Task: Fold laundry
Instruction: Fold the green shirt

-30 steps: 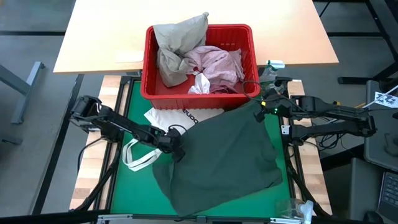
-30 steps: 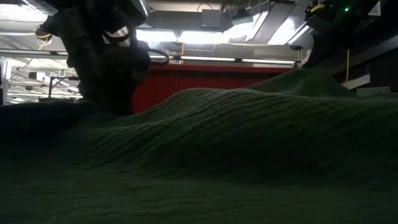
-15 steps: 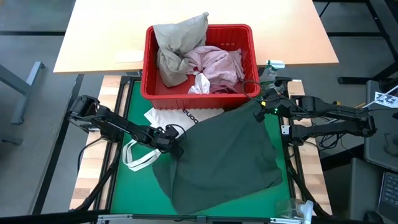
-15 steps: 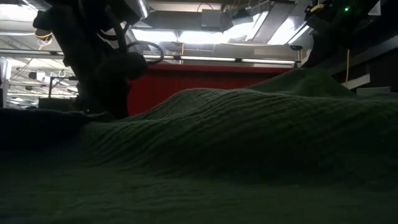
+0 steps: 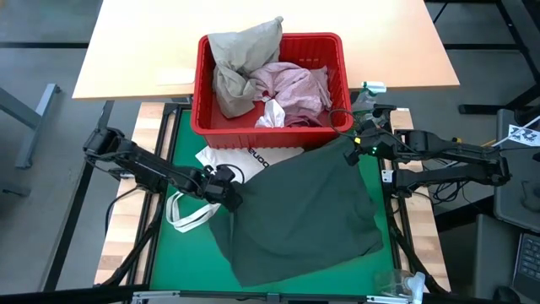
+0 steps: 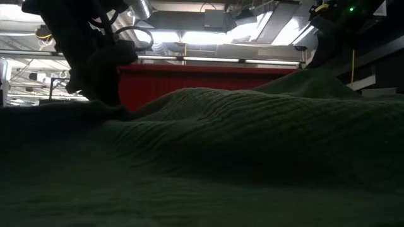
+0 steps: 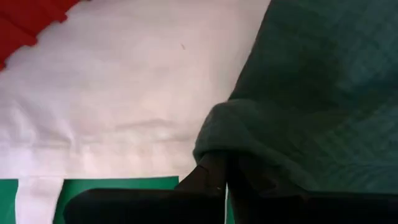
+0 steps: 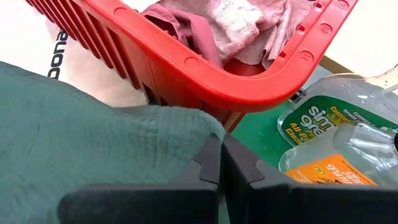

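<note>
The dark grey-green garment [image 5: 304, 215] lies spread over the green mat [image 5: 177, 253] in the near half of the table, pinned at two corners so that it can be stretched flat before any fold is made. The left gripper [image 5: 226, 191] sits at the cloth's left corner, its fingers closed tight with a bunched fold of the fabric pinched between them, as the left wrist view shows; it rests just over the white tote bag [image 5: 232, 160], which lies partly under the garment's edge. The right gripper [image 5: 354, 143] is likewise clamped on the far right corner, beside the red basket [image 5: 337, 51], and that corner is lifted high, which explains the ridge rising across the cloth in the low view. Holding opposite corners this way looks meant to pull out the slack and square the piece up. The rest of the laundry waits heaped in the basket at the far side: a beige-khaki piece [image 5: 240, 59], a mottled pink one [image 5: 295, 84] and a small white piece [image 5: 272, 114]. Plastic bottles [image 8: 329, 134] stand near the right gripper, close enough to be knocked if that arm swings outward.
</note>
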You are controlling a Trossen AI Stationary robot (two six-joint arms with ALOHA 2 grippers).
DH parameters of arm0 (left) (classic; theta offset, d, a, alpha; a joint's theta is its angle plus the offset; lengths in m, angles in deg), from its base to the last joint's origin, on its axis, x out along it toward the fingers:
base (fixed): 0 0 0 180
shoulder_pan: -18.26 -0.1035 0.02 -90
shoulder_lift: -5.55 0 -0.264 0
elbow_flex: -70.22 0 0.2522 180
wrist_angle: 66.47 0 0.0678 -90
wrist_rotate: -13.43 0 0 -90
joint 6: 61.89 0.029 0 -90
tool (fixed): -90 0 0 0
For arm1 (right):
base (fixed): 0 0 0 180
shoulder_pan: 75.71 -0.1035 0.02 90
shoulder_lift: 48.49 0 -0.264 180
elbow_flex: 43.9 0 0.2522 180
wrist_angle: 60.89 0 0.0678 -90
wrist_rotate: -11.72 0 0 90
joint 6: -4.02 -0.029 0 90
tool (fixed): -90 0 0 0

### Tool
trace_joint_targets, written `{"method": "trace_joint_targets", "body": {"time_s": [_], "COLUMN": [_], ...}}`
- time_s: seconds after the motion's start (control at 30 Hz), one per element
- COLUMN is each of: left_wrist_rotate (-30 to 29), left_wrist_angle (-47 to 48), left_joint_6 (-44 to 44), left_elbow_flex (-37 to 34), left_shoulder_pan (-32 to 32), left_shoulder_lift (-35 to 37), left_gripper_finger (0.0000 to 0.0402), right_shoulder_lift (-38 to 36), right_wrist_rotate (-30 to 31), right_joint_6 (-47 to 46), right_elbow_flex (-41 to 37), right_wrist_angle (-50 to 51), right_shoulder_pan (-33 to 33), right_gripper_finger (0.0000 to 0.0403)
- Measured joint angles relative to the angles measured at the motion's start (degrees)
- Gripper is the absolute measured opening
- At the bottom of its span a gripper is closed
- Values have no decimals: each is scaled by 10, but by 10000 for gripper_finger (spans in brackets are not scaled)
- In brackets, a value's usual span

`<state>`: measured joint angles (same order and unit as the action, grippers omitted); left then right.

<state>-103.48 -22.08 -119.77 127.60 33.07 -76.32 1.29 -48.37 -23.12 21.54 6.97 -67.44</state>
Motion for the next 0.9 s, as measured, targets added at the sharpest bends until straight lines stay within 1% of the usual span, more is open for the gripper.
{"method": "trace_joint_targets", "body": {"time_s": [0.27, 0.37, 0.5, 0.67, 0.83, 0.9], "left_wrist_rotate": [21, 33, 42, 48, 82, 81], "left_wrist_angle": [-6, -6, -6, -4, 9, 10], "left_joint_6": [3, 26, 44, 45, 35, 23], "left_elbow_flex": [0, 0, 0, 0, 0, 0], "left_shoulder_pan": [-1, -1, -2, -2, -2, -2], "left_shoulder_lift": [-5, -5, -5, -5, -5, -5], "left_gripper_finger": [0, 4, 37, 83, 93, 92], "right_shoulder_lift": [0, 0, 0, 0, 0, 0], "right_wrist_rotate": [0, 0, 0, 0, 0, 0], "right_joint_6": [0, 4, 4, 4, 4, 4], "right_elbow_flex": [0, 0, 0, 0, 0, 0], "right_wrist_angle": [0, 0, 0, 0, 0, 0], "right_shoulder_pan": [0, 0, 0, 0, 0, 0], "right_gripper_finger": [3, 3, 3, 3, 3, 3]}}
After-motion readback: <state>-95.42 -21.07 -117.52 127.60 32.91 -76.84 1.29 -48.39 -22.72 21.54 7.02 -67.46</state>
